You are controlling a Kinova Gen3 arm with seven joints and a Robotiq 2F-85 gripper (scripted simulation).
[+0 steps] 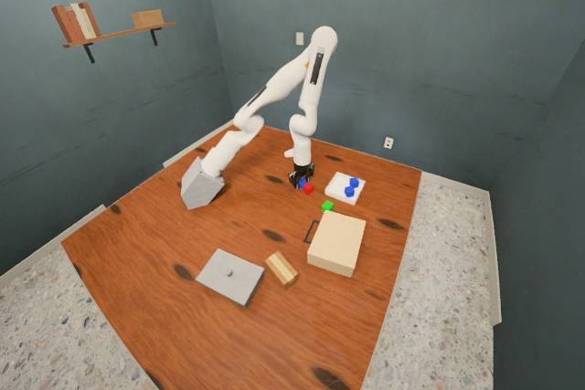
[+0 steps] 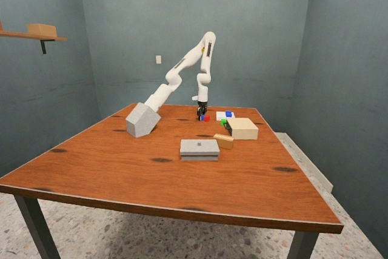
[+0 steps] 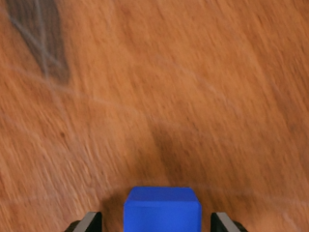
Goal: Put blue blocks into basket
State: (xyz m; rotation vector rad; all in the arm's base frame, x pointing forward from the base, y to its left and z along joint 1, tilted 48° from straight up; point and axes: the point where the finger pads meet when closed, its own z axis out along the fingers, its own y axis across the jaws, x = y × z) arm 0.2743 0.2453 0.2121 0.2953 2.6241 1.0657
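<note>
Between the fingers [image 1: 300, 184] [image 2: 200, 119], low over the worktop [image 1: 155, 253] [image 2: 125, 168] [image 3: 193, 121], sits one blue block [image 1: 302, 183] [image 2: 202, 117] [image 3: 162, 213]. Fingers: open, one on each side of the block; wrist view shows a gap on both sides, so no grip. Red block [image 1: 308, 188] [image 2: 207, 118]: just beside that blue block, on the worktop; whether the two touch, cannot tell. Arm [image 1: 283, 83] [image 2: 189, 58]: bent high, last links pointing down, base on a grey mount [image 1: 202, 189] [image 2: 142, 121]. Basket [image 1: 336, 188] [image 2: 220, 116]: white, shallow, near the red block. Two further blue blocks [image 1: 352, 186] [image 2: 228, 114] at the basket, close together; exact seating in it too small to tell. Green block [image 1: 326, 206] [image 2: 223, 121]: on the worktop, between basket and cabinet, near the cabinet's corner. Cabinet [image 1: 337, 240] [image 2: 244, 128]: light wood, dark handle [image 1: 310, 231] [image 2: 227, 125] on the side toward the arm; whether its drawer is fully shut, cannot tell. Wooden piece [image 1: 281, 269] [image 2: 224, 141]: on the worktop, between cabinet and metal box. Metal box [image 2: 199, 158]: grey, its lid [image 1: 230, 277] [image 2: 199, 147] on top, small knob [image 1: 228, 273] [image 2: 199, 144] upward; whether the lid is all the way down, cannot tell
</note>
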